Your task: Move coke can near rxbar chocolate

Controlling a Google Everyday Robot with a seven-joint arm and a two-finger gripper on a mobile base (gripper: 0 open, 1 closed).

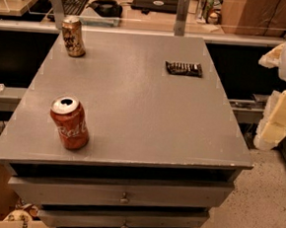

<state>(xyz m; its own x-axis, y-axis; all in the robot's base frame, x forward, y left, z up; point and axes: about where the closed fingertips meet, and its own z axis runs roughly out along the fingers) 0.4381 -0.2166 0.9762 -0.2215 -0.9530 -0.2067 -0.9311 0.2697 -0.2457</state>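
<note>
The drawers line the bottom edge under a grey top. The gripper is partly in frame at the right edge, open. The coke can stands upright at lower left. The chocolate bar lies flat at upper right, lengthwise left to right, well apart from the can.

Grey cabinet top, coke can front-left, gold-brown can back-left, rxbar chocolate back-right, end effector partly seen at right edge

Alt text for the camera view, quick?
A red aluminium coke can stands upright front-left on a grey cabinet top, apart from the dark-wrapped rxbar chocolate lying back-right. A gold-brown can stands back-left; the gripper is partly in view at the right edge.
</note>
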